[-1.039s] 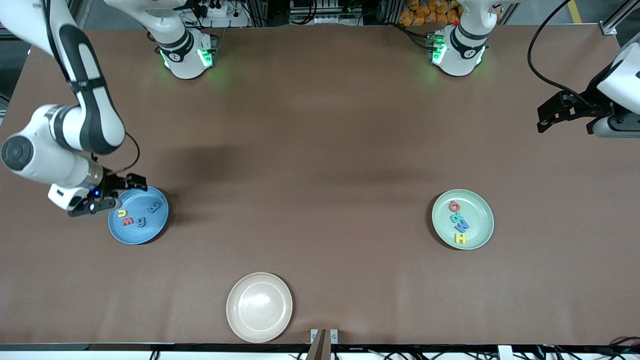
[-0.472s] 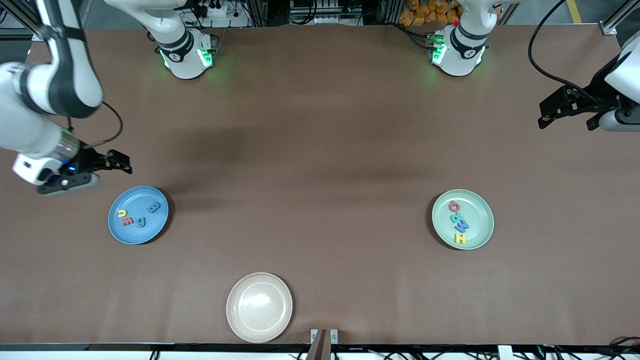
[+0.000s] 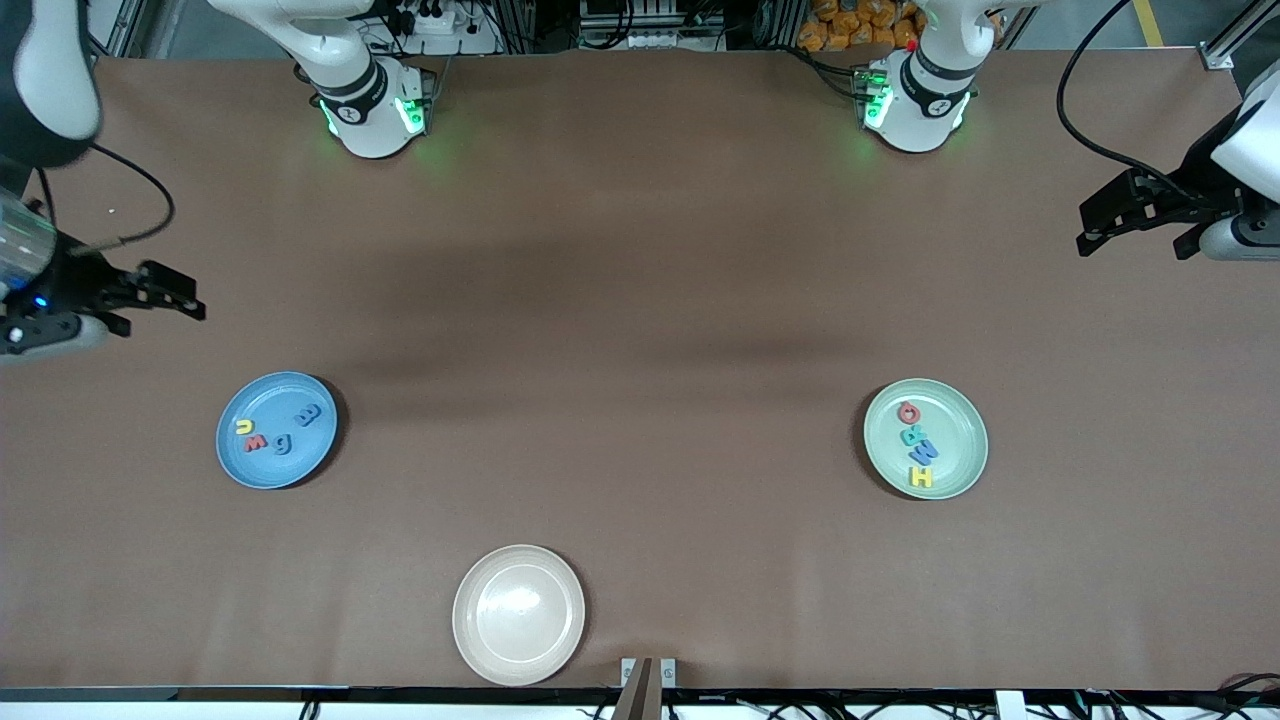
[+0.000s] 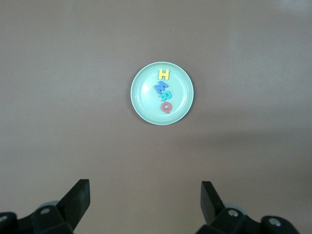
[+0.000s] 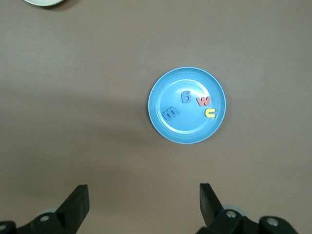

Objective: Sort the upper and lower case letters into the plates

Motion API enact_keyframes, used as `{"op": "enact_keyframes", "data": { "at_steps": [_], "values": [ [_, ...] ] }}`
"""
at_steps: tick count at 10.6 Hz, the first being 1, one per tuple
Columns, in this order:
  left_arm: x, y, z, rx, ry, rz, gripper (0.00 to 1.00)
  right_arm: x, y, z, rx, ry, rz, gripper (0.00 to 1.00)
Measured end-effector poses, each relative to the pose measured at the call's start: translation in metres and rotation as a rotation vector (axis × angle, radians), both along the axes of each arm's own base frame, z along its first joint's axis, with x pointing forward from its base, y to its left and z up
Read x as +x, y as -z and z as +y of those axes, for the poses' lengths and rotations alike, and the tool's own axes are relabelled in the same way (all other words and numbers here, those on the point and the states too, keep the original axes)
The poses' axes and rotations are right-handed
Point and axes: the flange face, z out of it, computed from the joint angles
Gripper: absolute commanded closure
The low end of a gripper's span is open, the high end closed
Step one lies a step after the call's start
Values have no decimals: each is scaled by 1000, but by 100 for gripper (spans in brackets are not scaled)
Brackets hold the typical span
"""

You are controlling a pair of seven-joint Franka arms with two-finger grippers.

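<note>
Right hand (image 3: 165,300) withdrawn from blue plate (image 3: 250,465), both hands wide, lowercase letters (image 3: 280,432) inside it.

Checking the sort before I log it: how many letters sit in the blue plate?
4, all in the blue plate: yellow u, red w, blue g, blue m. None looks hidden.

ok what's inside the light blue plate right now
Four small letters lie in the blue plate: a yellow u, red w, blue g and blue m. Nothing covers them.
</note>
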Motion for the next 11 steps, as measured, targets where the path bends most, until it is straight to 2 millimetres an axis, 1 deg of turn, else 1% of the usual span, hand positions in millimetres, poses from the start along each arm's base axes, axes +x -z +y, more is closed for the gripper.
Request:
{"op": "enact_keyframes", "data": {
  "at_steps": [1,2,4,5,6,7,11],
  "values": [
    [0,0,4,0,-3,1,0,-3,-27,0,-1,-1,-1,0],
    [0,0,8,1,-7,2,0,-7,-47,-2,-5,1,-4,0],
    [0,0,12,1,-6,3,0,-15,-78,-8,-31,70,-3,0],
    [0,0,12,1,-5,3,0,-18,-90,-7,-44,112,-1,0],
    [0,-1,12,1,-6,1,0,-20,-99,-5,-51,133,-6,0],
    [-1,-3,12,1,-6,-2,0,-20,-103,-5,-54,141,-11,0],
    [-3,-6,12,2,-5,-9,0,-20,-104,-5,-57,149,-12,0]
  ]
}}
